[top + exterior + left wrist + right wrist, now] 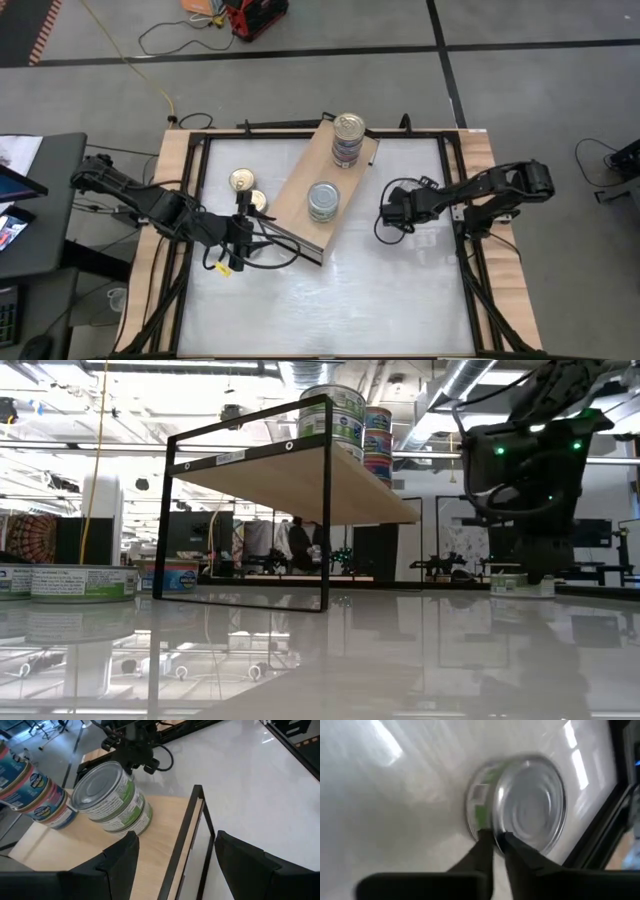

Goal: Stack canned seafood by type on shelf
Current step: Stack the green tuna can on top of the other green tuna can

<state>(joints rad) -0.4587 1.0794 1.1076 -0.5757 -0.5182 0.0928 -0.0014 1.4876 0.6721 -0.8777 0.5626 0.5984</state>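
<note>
The shelf (300,205) is a tan board on a black frame, lying slantwise mid-table; the low view shows the shelf (290,475) from the side. On it stand a stack of silver-lidded, green-labelled tins (323,200) (112,797) and a taller blue-and-pink stack with a gold lid (348,140) (37,795). Two gold-lidded tins (247,190) sit on the table left of the shelf. My left gripper (175,857) is open above the shelf's near end and holds nothing. My right gripper (499,847), right of the shelf, is shut on a silver-lidded tin (530,812). My right gripper pinches the silver-lidded tin at its rim (492,834), one finger on the green-labelled side wall and the other on the lid's edge. The fingers come from above, slanting down. In the low view the tin (522,586) shows at table height under the arm.
Several more tins (85,582) stand at the table's left side in the low view. Black rails and wooden boards (470,170) border the white tabletop. Bare tabletop (380,300) lies near the front edge. Cables run beside the left arm (150,205).
</note>
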